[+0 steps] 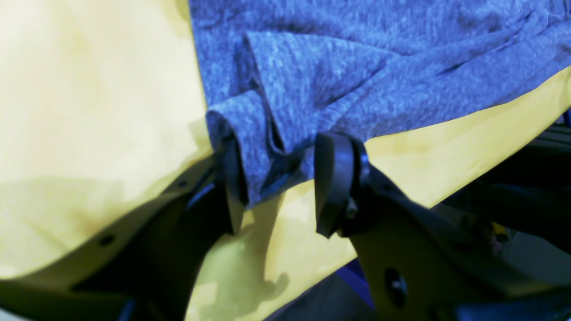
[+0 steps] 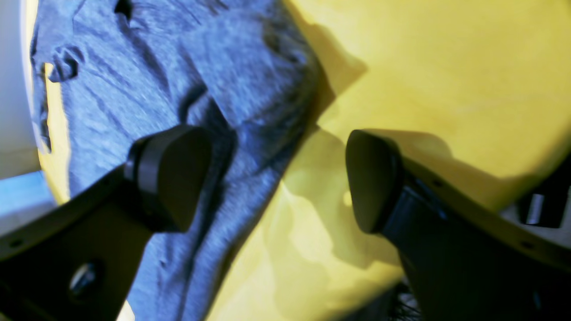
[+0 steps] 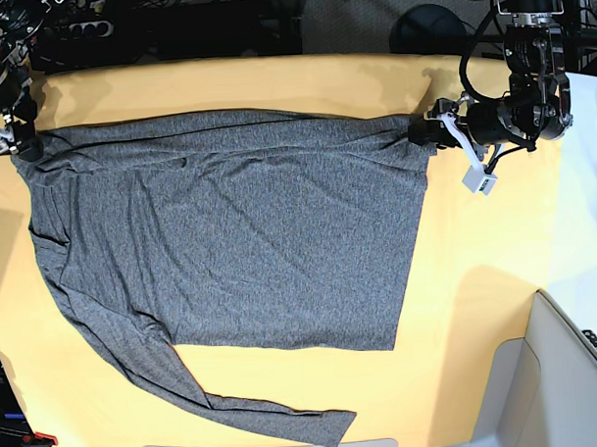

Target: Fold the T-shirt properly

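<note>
Shirt spread flat on yellow cloth, body filling centre of table, one long sleeve trailing along near edge toward the middle. Top edge folded over in a narrow band running between the two far corners. Left gripper at one end of that band, jaws part open, bunched shirt corner lying between the fingers but not pinched. Right gripper at the other end, jaws wide, one finger over shirt edge, the other over bare cloth; nothing gripped. Judged stage: early. Done so far, as far as visible: shirt laid out, first narrow fold along top edge. Left to do, by appearance: free sleeve brought in over body, sides folded inward, body halved into a compact rectangle, wrinkles near the right gripper's side smoothed.
</note>
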{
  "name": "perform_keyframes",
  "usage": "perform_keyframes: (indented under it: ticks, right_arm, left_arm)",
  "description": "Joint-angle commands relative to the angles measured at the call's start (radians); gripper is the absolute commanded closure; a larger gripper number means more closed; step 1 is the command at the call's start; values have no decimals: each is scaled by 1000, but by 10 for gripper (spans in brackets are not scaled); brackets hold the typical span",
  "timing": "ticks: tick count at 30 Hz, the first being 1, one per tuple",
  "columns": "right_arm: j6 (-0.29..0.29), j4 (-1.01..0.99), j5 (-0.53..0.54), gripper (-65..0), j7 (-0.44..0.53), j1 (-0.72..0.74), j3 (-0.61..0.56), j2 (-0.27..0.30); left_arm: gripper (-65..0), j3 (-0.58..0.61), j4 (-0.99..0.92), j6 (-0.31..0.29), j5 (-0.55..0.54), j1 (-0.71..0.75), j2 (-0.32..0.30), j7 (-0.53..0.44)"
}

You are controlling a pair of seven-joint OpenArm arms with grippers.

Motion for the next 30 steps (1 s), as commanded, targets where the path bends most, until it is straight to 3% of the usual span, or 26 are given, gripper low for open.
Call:
perform_keyframes:
  ticks: [1,8,15,17,23,30]
  right_arm:
    - [3,3,1,-500,3,14,4,27]
    - [3,-22,-122,-500,3,80,3,33]
    - [3,-23,-139,-477,3,92,-68,34]
    - [3,-23,-139,-392,6,94,-86,33]
    - [3,-71,-140,-25,6,106,-105,31]
    - [3,-126,-140,0,6,103,-113,31]
  left_arm:
    - [-233,-7,17,-5,-16,-12,-14,-9]
    - [-233,-7,17,-5,-16,-12,-12,-9]
    - [-233,-7,17,-5,-16,-13,-14,-11]
    - [-233,-12,17,-5,-15,-15,-15,-11]
    - [-235,-93,-13,-5,-15,-10,-15,1]
    - [-237,-89,-145,-5,-15,-16,-8,-8]
